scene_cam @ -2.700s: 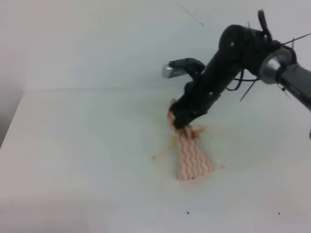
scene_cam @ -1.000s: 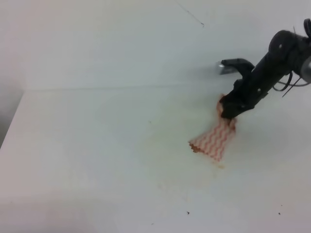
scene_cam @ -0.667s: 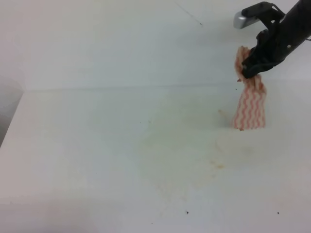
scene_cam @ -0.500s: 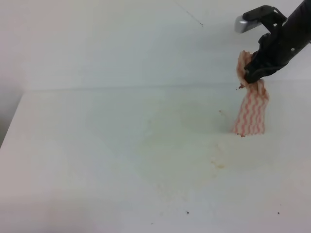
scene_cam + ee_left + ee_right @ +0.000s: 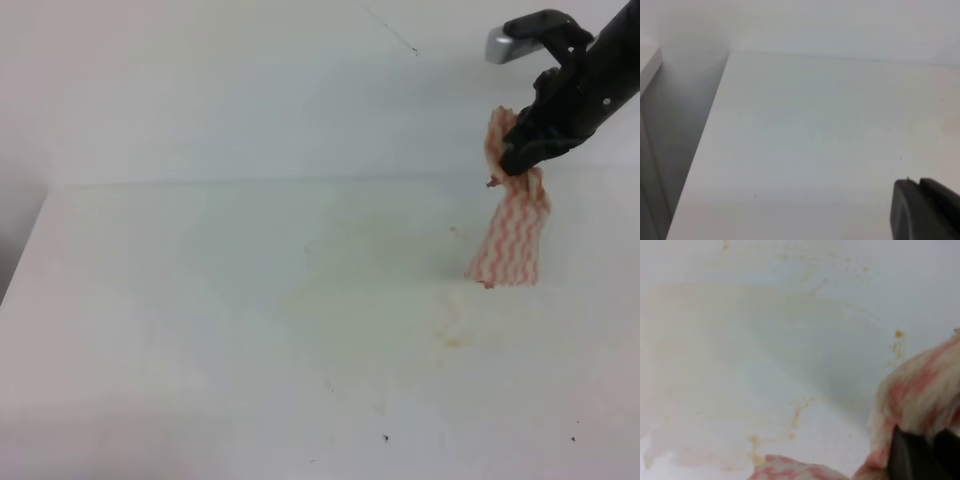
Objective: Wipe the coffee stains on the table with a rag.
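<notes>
My right gripper (image 5: pixel 514 160) hangs high at the right, above the table (image 5: pixel 180 300), shut on the top of the rag (image 5: pixel 510 235). The pink-and-white zigzag cloth dangles from it, its lower end at or just above the tabletop. The coffee stains (image 5: pixel 445 337) show only as a faint yellowish smear with small orange flecks, below and left of the rag. In the right wrist view the rag (image 5: pixel 920 390) bunches against a dark finger (image 5: pixel 912 460), over the pale brown smear (image 5: pixel 740 365). My left gripper (image 5: pixel 920 210) shows as two dark fingers pressed together at the lower right corner, holding nothing.
The table's left edge (image 5: pixel 700 150) drops off beside a grey wall. A white wall (image 5: pixel 250 90) rises behind the table's far edge. Tiny dark specks (image 5: pixel 386 437) lie near the front.
My right gripper has lifted the rag off the table and carried it up and to the right. The rag now hangs free, its bottom swinging slightly left. Only a faint smear stays.
</notes>
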Motion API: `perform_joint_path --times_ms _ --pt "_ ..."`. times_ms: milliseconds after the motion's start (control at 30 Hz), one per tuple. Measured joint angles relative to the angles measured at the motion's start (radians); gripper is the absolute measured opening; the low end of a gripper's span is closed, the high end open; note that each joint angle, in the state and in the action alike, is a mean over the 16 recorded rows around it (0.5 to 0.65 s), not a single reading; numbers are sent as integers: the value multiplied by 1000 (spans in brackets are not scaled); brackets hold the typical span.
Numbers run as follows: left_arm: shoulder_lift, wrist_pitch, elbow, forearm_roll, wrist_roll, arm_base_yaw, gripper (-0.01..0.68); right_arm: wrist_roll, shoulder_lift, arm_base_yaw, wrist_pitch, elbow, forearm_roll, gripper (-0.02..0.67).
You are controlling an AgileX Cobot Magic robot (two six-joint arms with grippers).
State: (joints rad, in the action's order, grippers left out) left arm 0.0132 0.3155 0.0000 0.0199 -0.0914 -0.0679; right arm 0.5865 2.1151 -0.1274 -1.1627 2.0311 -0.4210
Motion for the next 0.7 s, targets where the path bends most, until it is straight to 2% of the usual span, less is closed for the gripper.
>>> perform_joint_path --times_ms 400,533,700 --pt "5 0 0 0 0 0 -3 175 -84 33 256 -301 -195 5" --pt "3 0 0 0 0 0 -3 215 -34 30 299 -309 -191 7" --pt "2 0 0 0 0 0 -3 217 84 22 285 -232 -150 7"
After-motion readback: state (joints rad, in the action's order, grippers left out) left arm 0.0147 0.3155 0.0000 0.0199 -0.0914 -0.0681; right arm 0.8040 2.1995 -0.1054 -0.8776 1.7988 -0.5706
